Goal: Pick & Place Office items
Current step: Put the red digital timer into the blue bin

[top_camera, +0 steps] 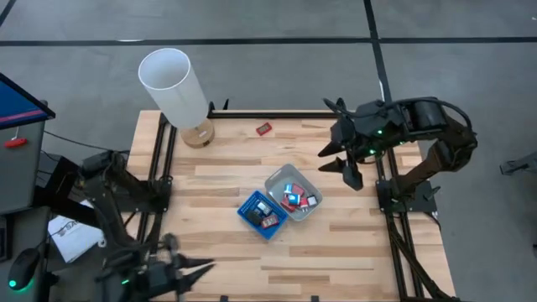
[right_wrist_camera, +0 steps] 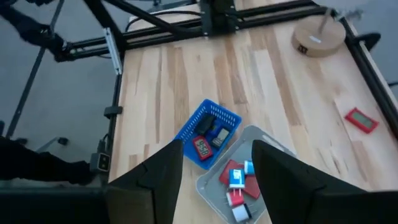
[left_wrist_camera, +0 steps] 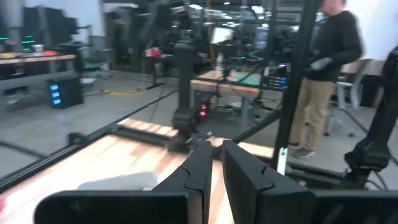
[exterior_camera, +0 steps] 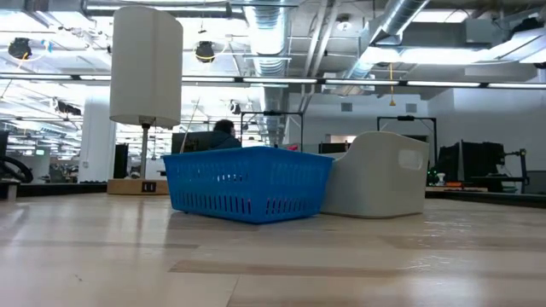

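The right gripper (top_camera: 346,170) hangs above the table's right side, up in the air, with its two fingers (right_wrist_camera: 158,177) spread apart and nothing between them. Just past those fingers sit two small trays, side by side and touching, near the middle of the wooden table (top_camera: 336,252).

The grey tray (top_camera: 294,192) is the one closer to the right gripper. Inside it lie some of the office items (right_wrist_camera: 236,180): little red, white and blue pieces, all bunched together. The blue tray (top_camera: 262,215) is on the far side of the grey one, away from the right gripper. It holds a red piece and some dark pieces.

One more red item (top_camera: 264,127) lies alone on the bare wood, well apart from both trays, near the table's far edge. It is close to the tall white cylinder (top_camera: 174,85) standing on its round wooden base (top_camera: 199,133).

The left gripper (top_camera: 197,272) is moving above the near left corner of the table, not far from the trays. Its fingers (left_wrist_camera: 199,171) are pressed nearly together and hold nothing.

A person (left_wrist_camera: 323,74) stands in the room beyond the table.
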Tool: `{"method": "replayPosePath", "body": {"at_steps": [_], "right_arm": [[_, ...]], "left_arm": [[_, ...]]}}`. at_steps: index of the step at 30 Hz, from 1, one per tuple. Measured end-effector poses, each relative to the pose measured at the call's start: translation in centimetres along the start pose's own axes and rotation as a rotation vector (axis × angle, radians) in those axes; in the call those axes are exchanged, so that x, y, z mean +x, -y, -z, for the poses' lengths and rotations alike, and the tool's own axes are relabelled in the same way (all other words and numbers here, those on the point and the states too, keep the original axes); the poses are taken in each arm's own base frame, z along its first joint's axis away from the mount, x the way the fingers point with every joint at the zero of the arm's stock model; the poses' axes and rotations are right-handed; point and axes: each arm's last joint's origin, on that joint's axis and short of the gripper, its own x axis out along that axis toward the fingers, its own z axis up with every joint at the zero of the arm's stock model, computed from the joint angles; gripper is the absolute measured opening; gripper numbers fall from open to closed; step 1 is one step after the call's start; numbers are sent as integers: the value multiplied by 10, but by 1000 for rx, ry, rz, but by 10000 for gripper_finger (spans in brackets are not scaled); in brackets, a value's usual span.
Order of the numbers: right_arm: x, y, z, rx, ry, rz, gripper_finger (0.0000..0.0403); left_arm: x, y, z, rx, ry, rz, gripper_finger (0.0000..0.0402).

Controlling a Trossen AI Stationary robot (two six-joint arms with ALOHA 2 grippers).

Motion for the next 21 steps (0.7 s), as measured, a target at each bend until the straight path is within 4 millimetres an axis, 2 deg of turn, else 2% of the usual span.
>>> {"method": "replayPosePath", "body": {"at_steps": [2, 6, 8, 12, 16, 21], "right_arm": [[-2, -3, 1, -37, 0, -14, 185], [-18, -9, 10, -104, -1, -84, 185], [-31, -12, 16, -131, 9, -117, 185], [-60, -16, 27, -163, 76, -169, 185], [-87, -14, 35, -169, 165, -185, 185], [-110, -9, 44, -170, 243, -175, 185]], "left_arm": [[23, 0, -2, 11, 12, 49, 35], [87, -10, -11, -100, 36, 219, 35], [121, -14, -15, -100, 23, 296, 35], [171, -6, -25, 18, -28, 355, 35], [192, 11, -54, 126, -9, 344, 35], [198, 22, -77, 169, 35, 294, 35]]}}
